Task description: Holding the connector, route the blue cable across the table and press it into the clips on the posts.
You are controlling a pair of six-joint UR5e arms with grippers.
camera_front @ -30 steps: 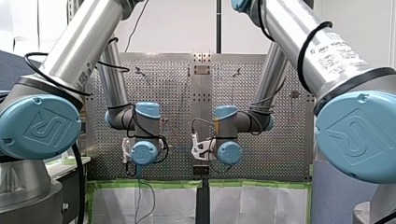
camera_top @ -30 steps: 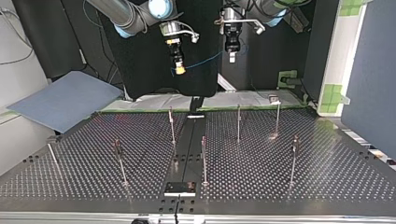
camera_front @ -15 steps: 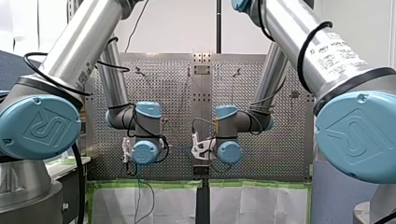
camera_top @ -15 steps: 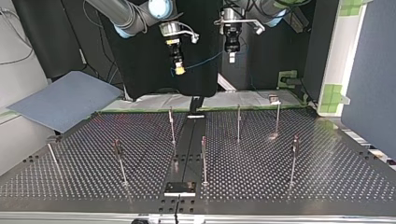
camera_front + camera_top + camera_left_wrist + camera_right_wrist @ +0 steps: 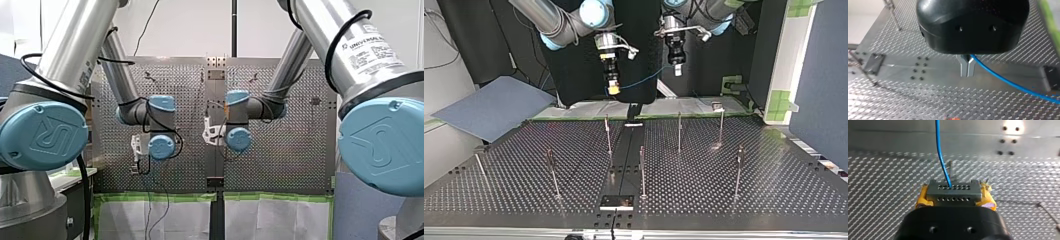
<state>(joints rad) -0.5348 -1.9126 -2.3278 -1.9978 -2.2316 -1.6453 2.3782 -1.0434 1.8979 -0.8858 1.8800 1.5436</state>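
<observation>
Both grippers have risen higher above the table since a second ago, and the cable has come up with them.

Reading the top view from its left, my right gripper (image 5: 613,89) hangs over the far edge of the table (image 5: 749,200). Its yellow pads (image 5: 920,196) are clamped on either side of the grey connector (image 5: 953,195). From the connector the blue cable (image 5: 644,82) runs in a shallow sag across to my left gripper (image 5: 677,71). Its metal fingers (image 5: 963,68) are pressed together, with the cable pinched at them. All of the cable I can see is in the air, and none of it sits in a clip yet.

Lower in that view stand the thin posts: one (image 5: 607,135) below my right gripper, another (image 5: 679,131) below my left, and a third (image 5: 721,125) further right. Their clips are too small for me to tell which way they open.

To do this well, I judge I should keep the span lightly taut without stretching it. I would bring it level with the first clip and square across its mouth, then press straight in. My left fingers should steer while my right keeps the connector from twisting.
</observation>
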